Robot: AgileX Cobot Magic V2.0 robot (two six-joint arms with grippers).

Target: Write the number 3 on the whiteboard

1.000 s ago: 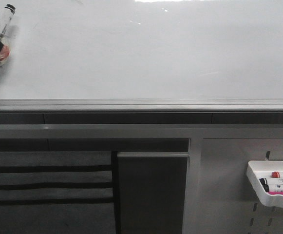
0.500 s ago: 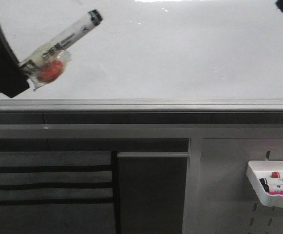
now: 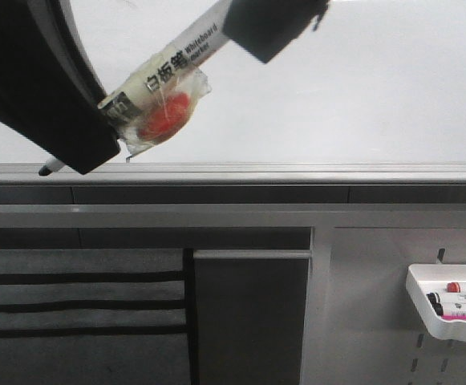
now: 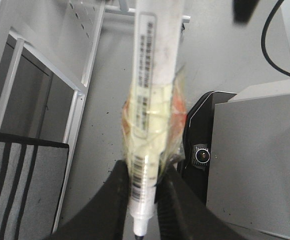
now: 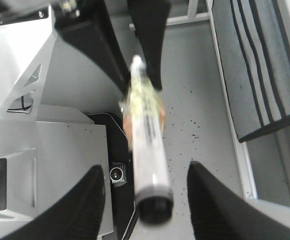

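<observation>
Closest to the front camera, the left hand fills the upper left as a dark curved mass, its fingers pinched narrow on the lower barrel of a whiteboard marker, whose dark tip pokes out below them. The barrel slants up to the right and carries black Chinese characters followed by the English words "whiteboard marker"; the left wrist view also shows a barcode and fine print on it, too blurred to read. A lump of yellowish clear tape with something orange-red inside is wrapped round the barrel just above the left hand's grip. The marker's capped top end lies between the widely spread fingers of the right hand, which do not close on it in the right wrist view. Behind both hands stands the whiteboard, glossy and blank where it can be seen, with its grey rail along the lower edge; no number 3 shows on it, though the hands cover part of its upper left. Below the rail, on the slotted panel at lower right, hangs a small white tray holding markers with a red and a black cap, beside something with a pink stripe; their labels are too small to read.
</observation>
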